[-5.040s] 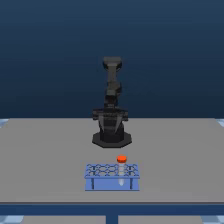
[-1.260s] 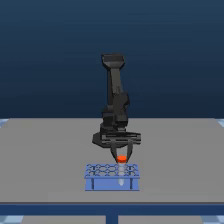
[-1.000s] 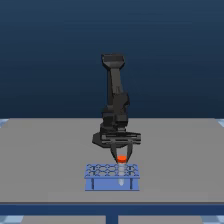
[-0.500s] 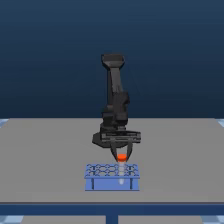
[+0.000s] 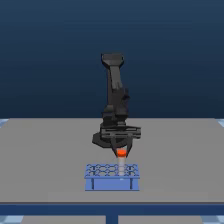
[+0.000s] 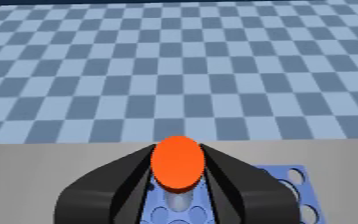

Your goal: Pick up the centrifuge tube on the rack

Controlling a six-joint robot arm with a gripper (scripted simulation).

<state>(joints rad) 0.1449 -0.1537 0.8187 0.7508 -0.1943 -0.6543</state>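
Lifting looks like the step in hand: in the exterior view, at the centre of the frame just below the middle, the gripper (image 5: 121, 151) hangs from the dark arm (image 5: 116, 95) straight over the blue rack (image 5: 112, 183), its jaws standing on either side of the orange-red cap of the tube (image 5: 121, 159), whose pale body runs down into a hole near the rack's right-hand part. Whether the tube's foot sits in the hole or has left it is too small to tell. The grey tabletop (image 5: 45, 155) around the rack carries nothing else, and nothing blocks a straight lift. In the wrist view, at the lower centre of the frame, the cap fills the gap between the two black fingers (image 6: 122, 175), which appear to press against its sides, so I judge the jaws clenched on the tube, with the rack's holes showing beneath and at lower right. The rest of the lift, as I judge it, calls for a straight vertical pull, since any sideways drift could drag the tube against the hole's rim or tip the rack.
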